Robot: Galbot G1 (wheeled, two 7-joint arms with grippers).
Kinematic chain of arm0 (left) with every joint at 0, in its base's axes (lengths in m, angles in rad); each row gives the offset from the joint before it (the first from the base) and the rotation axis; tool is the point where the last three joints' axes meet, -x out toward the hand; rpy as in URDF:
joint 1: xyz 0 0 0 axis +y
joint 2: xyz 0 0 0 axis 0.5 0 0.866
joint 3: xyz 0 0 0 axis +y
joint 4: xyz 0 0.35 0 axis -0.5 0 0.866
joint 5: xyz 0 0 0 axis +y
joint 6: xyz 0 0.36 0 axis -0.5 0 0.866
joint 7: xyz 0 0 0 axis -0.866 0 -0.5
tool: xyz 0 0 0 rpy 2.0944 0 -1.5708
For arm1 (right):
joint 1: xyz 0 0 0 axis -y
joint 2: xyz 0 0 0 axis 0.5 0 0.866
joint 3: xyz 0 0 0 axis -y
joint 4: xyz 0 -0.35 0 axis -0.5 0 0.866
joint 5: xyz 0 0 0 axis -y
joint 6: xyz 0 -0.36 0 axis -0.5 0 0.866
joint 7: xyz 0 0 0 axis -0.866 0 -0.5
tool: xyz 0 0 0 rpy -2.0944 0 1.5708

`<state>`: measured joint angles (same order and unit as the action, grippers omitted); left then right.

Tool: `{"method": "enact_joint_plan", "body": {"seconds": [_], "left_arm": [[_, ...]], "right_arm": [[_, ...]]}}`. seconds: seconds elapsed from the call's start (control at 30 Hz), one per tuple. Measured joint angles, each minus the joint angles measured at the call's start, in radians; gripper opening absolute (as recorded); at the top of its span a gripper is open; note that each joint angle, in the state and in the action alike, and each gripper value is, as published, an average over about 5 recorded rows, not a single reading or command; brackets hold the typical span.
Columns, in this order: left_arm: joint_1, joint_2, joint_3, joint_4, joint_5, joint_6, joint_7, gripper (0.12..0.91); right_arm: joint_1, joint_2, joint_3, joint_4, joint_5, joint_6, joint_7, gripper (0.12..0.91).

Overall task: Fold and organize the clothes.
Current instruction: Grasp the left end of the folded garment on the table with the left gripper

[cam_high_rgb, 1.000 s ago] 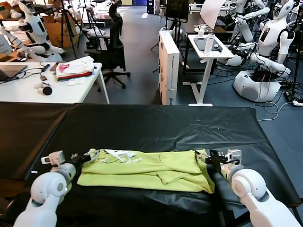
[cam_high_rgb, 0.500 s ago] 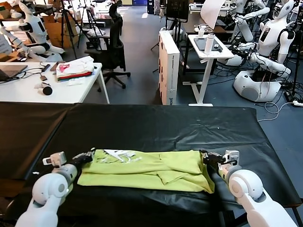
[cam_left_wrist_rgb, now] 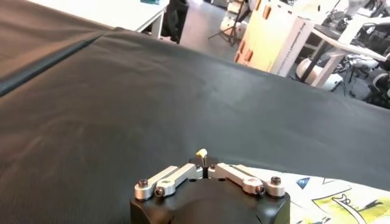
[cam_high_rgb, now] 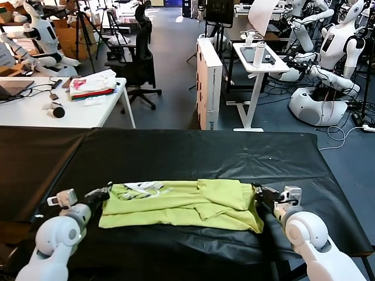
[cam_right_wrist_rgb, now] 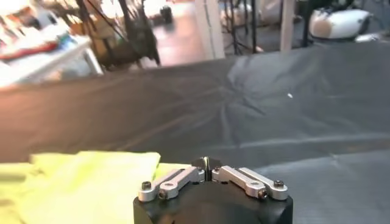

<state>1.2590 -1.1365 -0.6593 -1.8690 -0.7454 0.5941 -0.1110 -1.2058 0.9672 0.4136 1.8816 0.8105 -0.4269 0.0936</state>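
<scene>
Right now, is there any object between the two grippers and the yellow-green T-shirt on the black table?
Nothing visible. The left gripper is at one end of the T-shirt and the right gripper at the other, each right against its edge. Around the shirt only the table's black cover shows.

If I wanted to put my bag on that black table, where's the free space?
The far half of the black table, between the T-shirt and the far edge, is bare. So is the left stretch beyond the left gripper. The near strip is crowded: the shirt lies there with the left gripper and right gripper at its ends.
</scene>
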Motion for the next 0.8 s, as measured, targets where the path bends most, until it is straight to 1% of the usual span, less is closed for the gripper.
{"method": "enact_joint_plan", "body": {"seconds": [0.03,0.07,0.1,0.13,0.17,0.23,0.27,0.3,0.33,0.4,0.47,0.53,0.6,0.67,0.8], "left_arm": [[0.001,0.002,-0.001,-0.002,0.000,-0.006,0.000,0.416],[0.002,0.006,-0.002,-0.005,0.000,-0.009,0.000,0.491],[0.005,0.009,-0.004,-0.007,-0.001,-0.010,0.000,0.548],[0.008,0.012,-0.007,-0.009,-0.005,-0.009,-0.001,0.624],[0.013,0.016,-0.012,-0.013,-0.014,-0.005,-0.002,0.699],[0.025,0.025,-0.023,-0.023,-0.044,0.014,-0.006,0.799],[0.034,0.032,-0.031,-0.030,-0.067,0.029,-0.008,0.847],[0.044,0.040,-0.040,-0.040,-0.093,0.045,-0.009,0.875],[0.055,0.049,-0.050,-0.050,-0.120,0.061,-0.008,0.887],[0.083,0.069,-0.076,-0.073,-0.183,0.092,-0.001,0.903],[0.113,0.092,-0.105,-0.090,-0.247,0.116,0.016,0.906],[0.139,0.112,-0.134,-0.097,-0.309,0.132,0.035,0.907],[0.157,0.124,-0.160,-0.095,-0.360,0.141,0.052,0.907],[0.169,0.127,-0.176,-0.088,-0.389,0.142,0.069,0.907],[0.181,0.127,-0.185,-0.069,-0.401,0.142,0.100,0.907]], "right_arm": [[-0.004,-0.005,0.001,0.002,-0.014,0.027,-0.015,0.474],[-0.009,-0.010,0.002,0.005,-0.031,0.056,-0.031,0.531],[-0.014,-0.016,0.003,0.008,-0.050,0.087,-0.046,0.588],[-0.020,-0.023,0.005,0.013,-0.069,0.120,-0.062,0.664],[-0.027,-0.032,0.009,0.019,-0.087,0.155,-0.079,0.720],[-0.047,-0.055,0.019,0.035,-0.114,0.227,-0.110,0.824],[-0.060,-0.068,0.026,0.044,-0.122,0.263,-0.127,0.859],[-0.076,-0.084,0.035,0.056,-0.128,0.301,-0.145,0.876],[-0.094,-0.101,0.047,0.067,-0.133,0.336,-0.163,0.894],[-0.138,-0.133,0.074,0.091,-0.141,0.408,-0.202,0.903],[-0.194,-0.155,0.107,0.114,-0.148,0.479,-0.235,0.906],[-0.257,-0.166,0.144,0.136,-0.150,0.540,-0.256,0.907],[-0.321,-0.168,0.182,0.158,-0.151,0.586,-0.267,0.907],[-0.381,-0.163,0.219,0.180,-0.154,0.617,-0.272,0.907],[-0.483,-0.135,0.280,0.221,-0.168,0.659,-0.275,0.907]]}}
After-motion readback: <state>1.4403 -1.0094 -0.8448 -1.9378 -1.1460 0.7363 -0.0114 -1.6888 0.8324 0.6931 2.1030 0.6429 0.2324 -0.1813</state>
